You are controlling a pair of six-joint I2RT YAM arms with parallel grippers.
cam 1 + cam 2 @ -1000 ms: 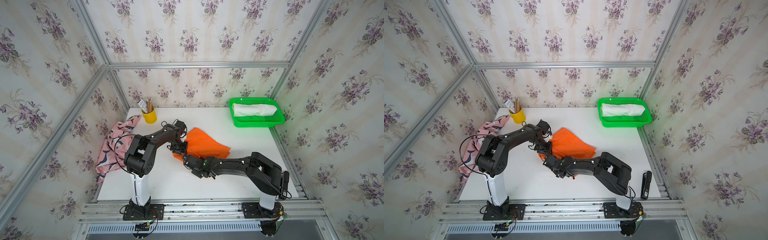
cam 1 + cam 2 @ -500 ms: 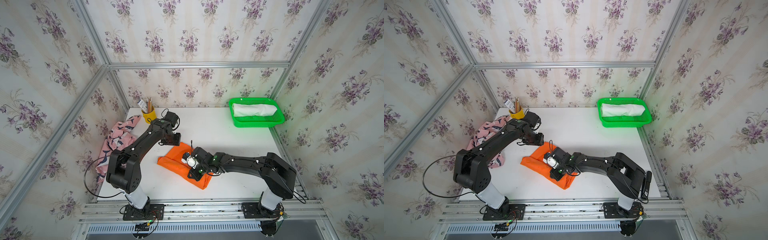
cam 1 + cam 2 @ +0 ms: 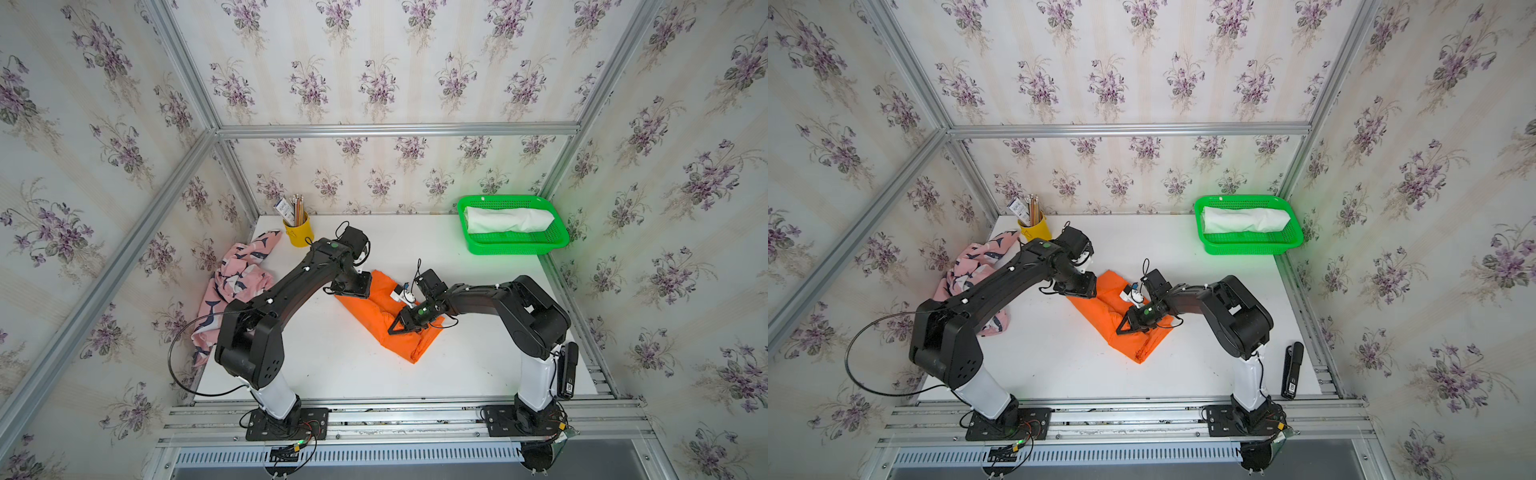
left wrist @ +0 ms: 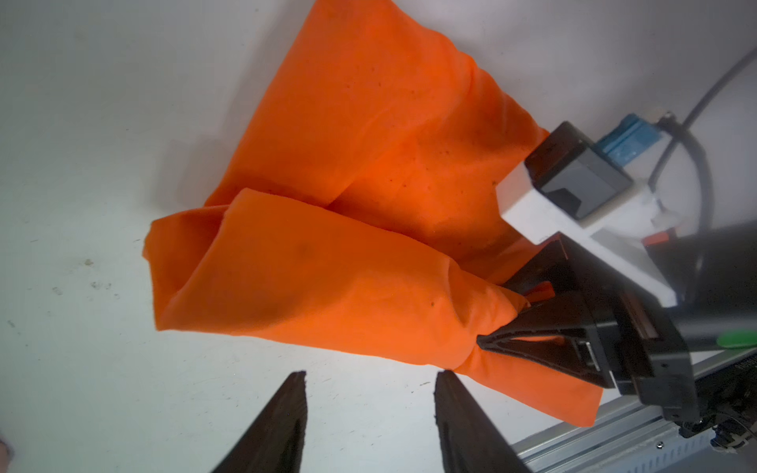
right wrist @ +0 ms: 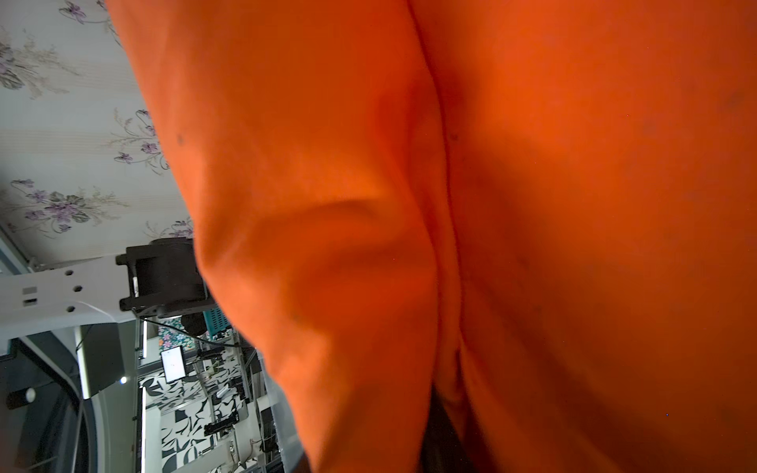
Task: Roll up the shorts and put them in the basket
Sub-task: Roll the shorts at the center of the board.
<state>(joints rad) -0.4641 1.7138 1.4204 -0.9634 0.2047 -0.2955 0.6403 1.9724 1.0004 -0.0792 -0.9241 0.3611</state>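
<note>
Loosely folded, the orange shorts (image 3: 370,311) are lying at the middle of the worktop (image 3: 332,374).
Soft, light cloth, probably slumping unless pinched at a doubled edge: right fingers (image 4: 549,360) are gripping a bunched fold at its 6 o'clock side, left fingers (image 4: 282,422) are hovering open at 11 o'clock.

Nothing can be read anywhere. A black device (image 3: 1291,368) at the front right corner of the counter (image 3: 1059,357) carries a white sticker (image 3: 1290,387), its print too small to make out. A printed packet (image 3: 284,206) stands in the yellow cup (image 3: 299,235) at the back left corner, equally illegible. A lit screen (image 5: 173,362) in the right wrist view shows no legible characters.
</note>
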